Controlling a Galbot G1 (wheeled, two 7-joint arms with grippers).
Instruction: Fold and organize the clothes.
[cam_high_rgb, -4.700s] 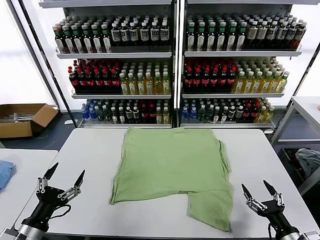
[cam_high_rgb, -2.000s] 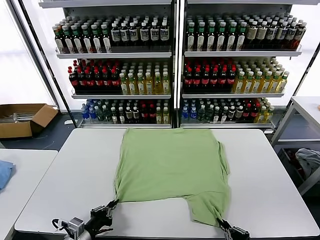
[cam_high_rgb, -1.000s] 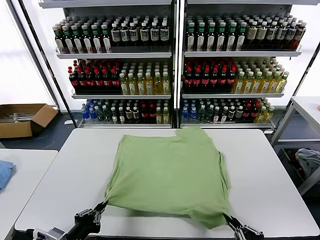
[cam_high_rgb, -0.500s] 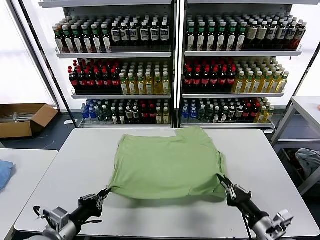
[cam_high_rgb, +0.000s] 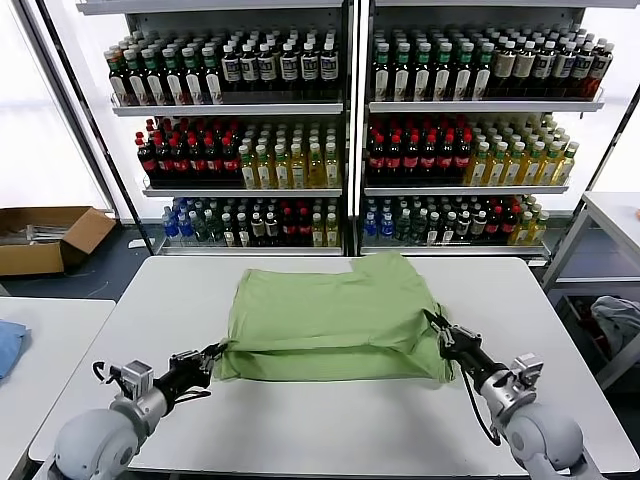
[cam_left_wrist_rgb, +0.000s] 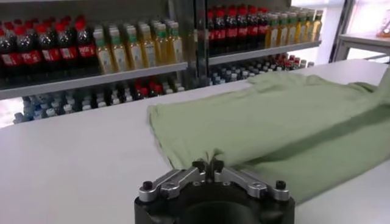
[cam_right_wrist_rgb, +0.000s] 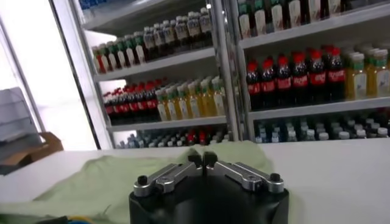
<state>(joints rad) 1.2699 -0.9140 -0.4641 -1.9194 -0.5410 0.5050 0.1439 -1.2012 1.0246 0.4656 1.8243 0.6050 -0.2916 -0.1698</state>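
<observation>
Lying between the two pincers, the shirt (cam_high_rgb: 330, 315) is a soft, plain light-green cloth doubled over on itself into a wide, low rectangle. Its upper layer is smooth, and the rounded fold runs along the edge that faces the robot. One short flap juts out at the far side, away from both pincers.

The left pincer (cam_high_rgb: 216, 352) sits low at the shirt's near left corner. In the left wrist view its slim metal tips (cam_left_wrist_rgb: 207, 164) are drawn together, with a small peak of the green hem (cam_left_wrist_rgb: 286, 128) nipped between them.

The right pincer (cam_high_rgb: 436, 327) is at the near right corner, holding the lifted hem above the folded edge. In the right wrist view its tips (cam_right_wrist_rgb: 202, 158) stand almost together, with only a hairline gap. The cloth (cam_right_wrist_rgb: 109, 182) spreads just beyond them, and a pinch of it lies between them.

The tabletop (cam_high_rgb: 330, 420) under both pincers is matte, pale grey and flat, with rounded corners. Well beyond the pincers stand metal shelves (cam_high_rgb: 355, 105) packed with rows of bottles (cam_high_rgb: 240, 150) in dark, red and yellow-green. Far out past the left pincer an open cardboard box (cam_high_rgb: 45, 235) sits on the floor.
</observation>
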